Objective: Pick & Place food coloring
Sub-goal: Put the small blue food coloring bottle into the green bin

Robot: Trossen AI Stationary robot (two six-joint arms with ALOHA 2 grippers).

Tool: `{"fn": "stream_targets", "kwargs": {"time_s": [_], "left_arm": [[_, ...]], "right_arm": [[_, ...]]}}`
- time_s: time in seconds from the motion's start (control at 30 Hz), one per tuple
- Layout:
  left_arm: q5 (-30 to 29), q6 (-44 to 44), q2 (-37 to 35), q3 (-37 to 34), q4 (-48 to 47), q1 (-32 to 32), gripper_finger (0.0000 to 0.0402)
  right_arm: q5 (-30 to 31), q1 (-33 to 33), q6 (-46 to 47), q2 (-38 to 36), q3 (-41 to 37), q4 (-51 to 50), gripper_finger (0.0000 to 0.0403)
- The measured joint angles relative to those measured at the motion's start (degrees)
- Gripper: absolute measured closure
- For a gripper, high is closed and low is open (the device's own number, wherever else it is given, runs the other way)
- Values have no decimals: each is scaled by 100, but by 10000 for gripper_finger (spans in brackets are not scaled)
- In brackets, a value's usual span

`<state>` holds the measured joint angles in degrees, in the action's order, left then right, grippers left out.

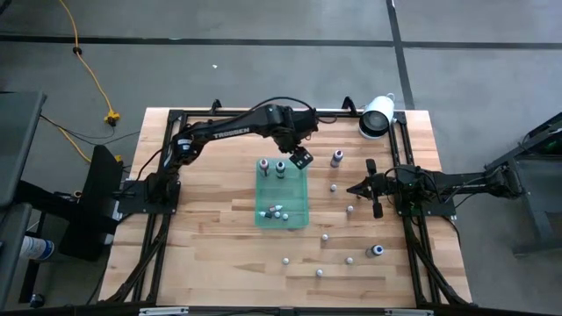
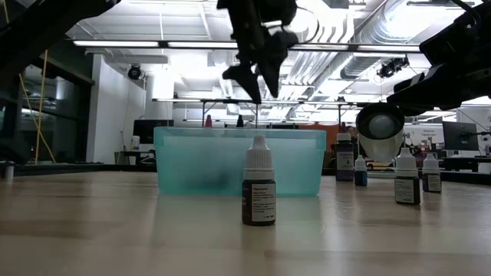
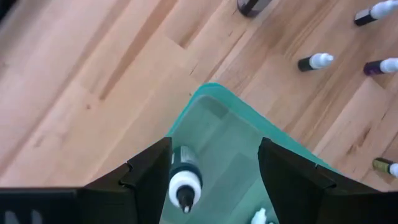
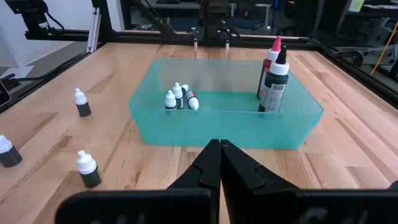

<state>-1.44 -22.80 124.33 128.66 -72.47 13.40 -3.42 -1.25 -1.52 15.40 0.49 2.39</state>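
Note:
A translucent green tray (image 1: 283,195) sits mid-table. Two taller food coloring bottles (image 4: 273,84) stand upright at its far end, and a few tiny ones (image 4: 180,99) are at its near end. My left gripper (image 1: 301,158) hangs open well above the tray's far right corner (image 2: 253,80). In its wrist view, a dark bottle with a white cap (image 3: 185,177) stands in the tray below and between the fingers, untouched. Several more small bottles (image 1: 350,209) stand scattered on the wood to the right. My right gripper (image 4: 219,152) waits shut at the right edge (image 1: 356,189).
A large white cylinder (image 1: 378,114) lies at the far right corner. One bottle (image 2: 259,192) stands close to the low camera, in front of the tray (image 2: 238,161). Loose bottles dot the near right of the table (image 1: 319,273). Bare wood lies left of the tray.

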Motion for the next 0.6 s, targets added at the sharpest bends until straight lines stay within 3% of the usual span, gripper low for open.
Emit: {"fn": "stream_targets", "kwargs": {"time_s": [0.2, 0.6], "left_arm": [[-444, 30, -69, 631, -706, -204, 172], [-670, -85, -943, 524, -1500, -1107, 173]], "right_arm": [[0, 0, -1, 0, 1, 0, 402], [0, 0, 0, 0, 0, 0, 402]]}}
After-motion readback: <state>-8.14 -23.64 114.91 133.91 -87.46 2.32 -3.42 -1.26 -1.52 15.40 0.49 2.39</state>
